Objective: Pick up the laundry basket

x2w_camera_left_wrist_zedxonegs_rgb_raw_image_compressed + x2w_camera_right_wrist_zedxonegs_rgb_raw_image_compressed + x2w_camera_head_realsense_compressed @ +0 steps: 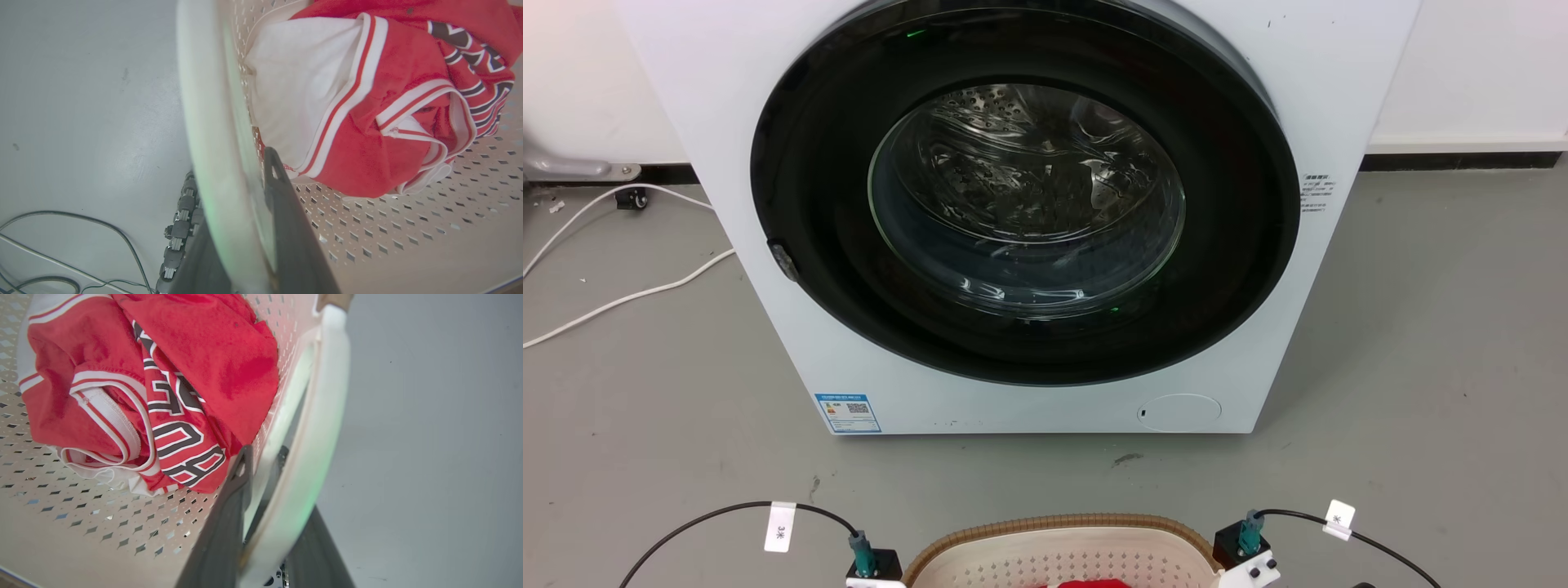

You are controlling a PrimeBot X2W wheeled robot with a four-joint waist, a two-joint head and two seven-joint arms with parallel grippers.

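One washing machine (1025,204), one laundry basket (1054,523), one red jersey (367,122), two end effectors (239,179) (263,453).

A laundry room — front-loading washing machine (1029,212) on grey concrete floor (1421,343).

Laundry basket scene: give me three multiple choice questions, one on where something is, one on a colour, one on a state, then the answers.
1. Where is the laundry basket?
A. In front of the washing machine, nearest the robot.
B. On top of it.
C. Inside the drum.

2. What colour is most of the garment in the basket?
A. Blue.
B. Red.
C. Green.

3. How does the left end effector stand?
A. Open, far from the basket.
B. Pinching the garment.
C. Fingers on either side of the basket's white handle.

Answers:
1 A: the head view shows its rim at the bottom edge, before the washing machine.
2 B: both wrist views show red cloth with white trim.
3 C: the left wrist view shows one dark finger inside the handle and one outside.
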